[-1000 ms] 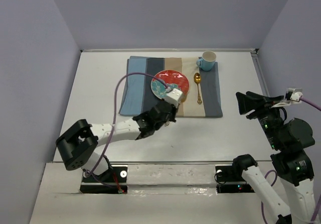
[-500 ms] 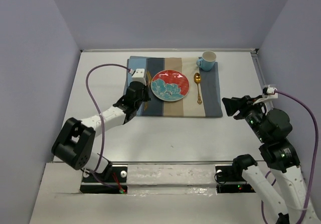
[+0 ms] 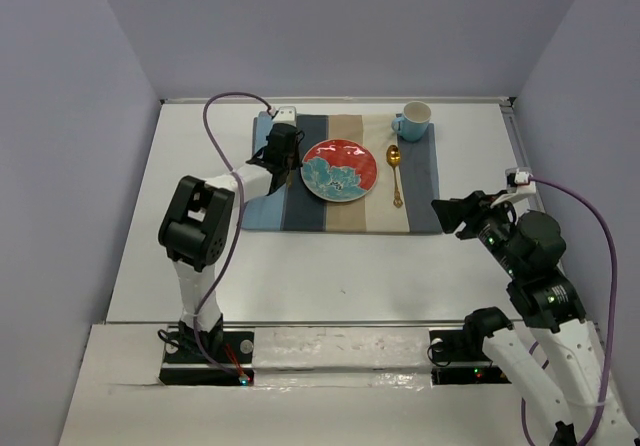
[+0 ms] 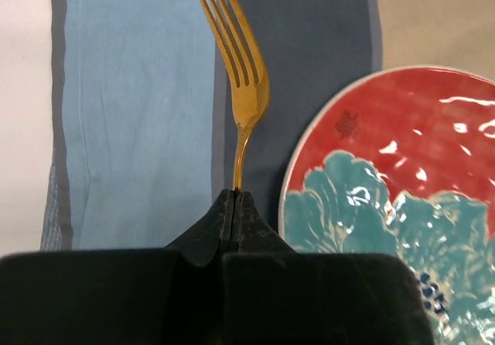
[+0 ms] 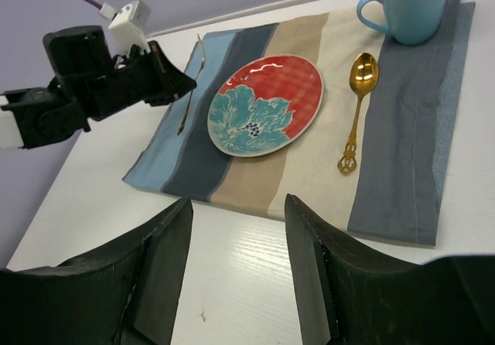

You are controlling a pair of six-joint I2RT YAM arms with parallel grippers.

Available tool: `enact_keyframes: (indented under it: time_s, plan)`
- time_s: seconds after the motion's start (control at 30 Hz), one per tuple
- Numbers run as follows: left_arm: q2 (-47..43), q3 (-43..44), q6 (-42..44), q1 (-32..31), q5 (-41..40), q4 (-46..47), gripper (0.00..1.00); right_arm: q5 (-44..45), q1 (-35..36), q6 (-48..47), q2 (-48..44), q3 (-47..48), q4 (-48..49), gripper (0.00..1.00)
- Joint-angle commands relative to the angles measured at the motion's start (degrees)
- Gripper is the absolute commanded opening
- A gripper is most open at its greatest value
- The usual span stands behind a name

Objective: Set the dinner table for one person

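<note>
The dinner table point(image 3: 300, 266) is the white tabletop. On it lies a striped mat point(image 3: 420, 201) with a red and teal plate point(image 3: 340, 169) in its middle. My left gripper point(image 3: 285, 158) is over the mat's blue stripes, just left of the plate, shut on a gold fork point(image 4: 238, 82). The fork's tines point away from the jaws, and its handle disappears between them. Whether the fork touches the mat I cannot tell. From the right wrist I see the fork point(image 5: 188, 97), the left gripper point(image 5: 184, 83) and the plate point(image 5: 267, 105). My right gripper point(image 5: 238, 206) hovers open and holds nothing, near the mat's front right corner.
A gold spoon point(image 3: 395, 174) lies on the mat right of the plate. A light blue cup point(image 3: 414, 120) stands at the mat's far right corner. Purple walls close in the table on three sides. The left arm's purple cable point(image 3: 225, 101) loops over the table's far left.
The left gripper swung from the plate's near edge to the mat's left side and further back, carrying the fork. The right arm lowered and shifted slightly left toward the mat.
</note>
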Motion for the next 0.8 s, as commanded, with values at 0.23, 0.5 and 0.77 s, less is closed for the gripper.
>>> enact_keyframes:
  time_s: [0.23,0.5,0.77]
  plan:
    - [7.98,8.08,4.38,1.13,-8.73,-8.07,0.0,-2.48,-0.25,-0.36,1.77,1.77,3.32,0.57]
    - [8.17,7.74,4.3,0.34,-10.32,-8.25,0.29,-2.84,-0.25,-0.1,1.78,2.21,3.41,0.56]
    - [-2.89,4.23,0.09,-0.36,-9.18,-6.76,0.97,-2.49,-0.25,-0.01,2.13,3.71,2.79,0.57]
